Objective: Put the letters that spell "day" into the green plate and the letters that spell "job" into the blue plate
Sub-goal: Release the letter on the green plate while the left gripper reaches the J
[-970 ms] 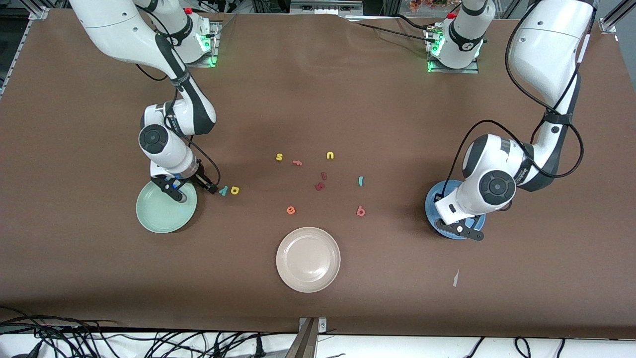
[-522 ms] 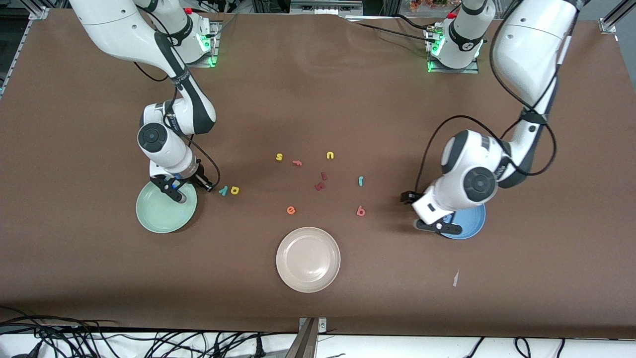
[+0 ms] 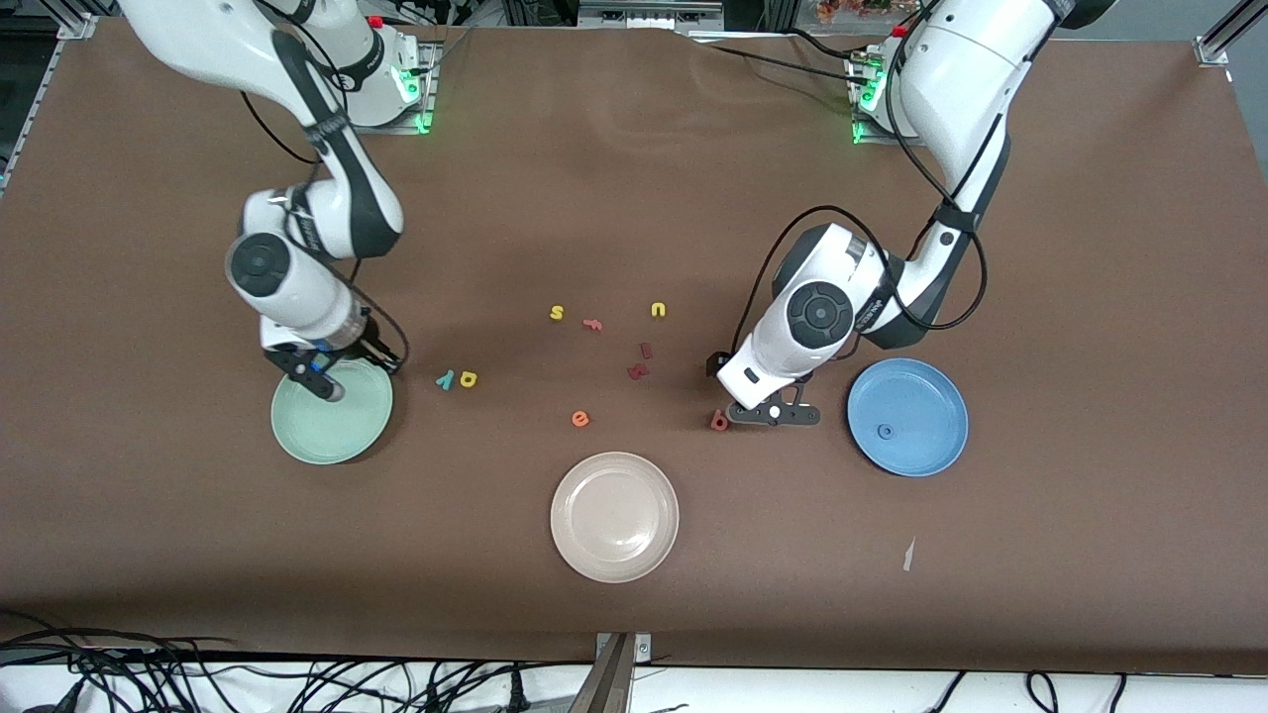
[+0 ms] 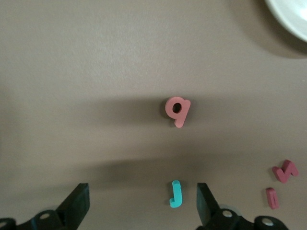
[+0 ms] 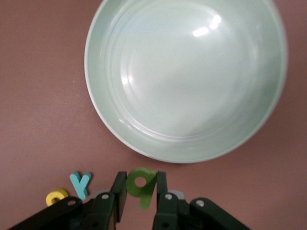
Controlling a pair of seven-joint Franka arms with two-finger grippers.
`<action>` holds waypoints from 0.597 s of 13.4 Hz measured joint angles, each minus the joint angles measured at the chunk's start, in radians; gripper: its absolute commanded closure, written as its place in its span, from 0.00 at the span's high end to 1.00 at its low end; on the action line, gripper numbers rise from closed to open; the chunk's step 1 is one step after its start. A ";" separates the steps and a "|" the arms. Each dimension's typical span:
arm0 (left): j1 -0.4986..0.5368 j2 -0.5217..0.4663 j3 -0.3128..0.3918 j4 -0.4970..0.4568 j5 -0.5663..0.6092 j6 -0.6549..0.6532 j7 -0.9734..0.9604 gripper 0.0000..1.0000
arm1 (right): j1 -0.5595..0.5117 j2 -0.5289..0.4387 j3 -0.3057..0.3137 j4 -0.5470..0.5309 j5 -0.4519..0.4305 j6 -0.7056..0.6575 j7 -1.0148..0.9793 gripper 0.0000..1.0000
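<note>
Front view: right end effector (image 3: 330, 379) pinches olive d (image 5: 140, 184) (probably above green plate (image 3: 307, 436)); left end effector (image 3: 768, 401) gapes over j (image 3: 719, 421).

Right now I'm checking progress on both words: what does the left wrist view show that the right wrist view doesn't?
Only the left wrist view: the open left gripper over the teal j, the salmon b, two dark red letters and an edge of the beige plate.

Only the right wrist view: the right gripper shut on the green d beside the empty green plate, with the teal y and yellow a on the table.

Shared: only the brown table; neither shows the blue plate.
</note>
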 measured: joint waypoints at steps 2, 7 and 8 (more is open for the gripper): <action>-0.020 0.018 0.000 -0.013 0.000 0.022 -0.057 0.94 | -0.055 -0.059 -0.002 -0.005 0.000 -0.055 -0.118 0.19; -0.054 0.028 0.000 -0.092 0.000 0.117 -0.149 0.84 | -0.110 0.000 0.000 -0.018 0.000 0.037 -0.211 0.63; -0.054 0.027 0.000 -0.099 0.000 0.122 -0.152 0.78 | -0.109 0.017 0.002 -0.018 0.000 0.056 -0.211 0.63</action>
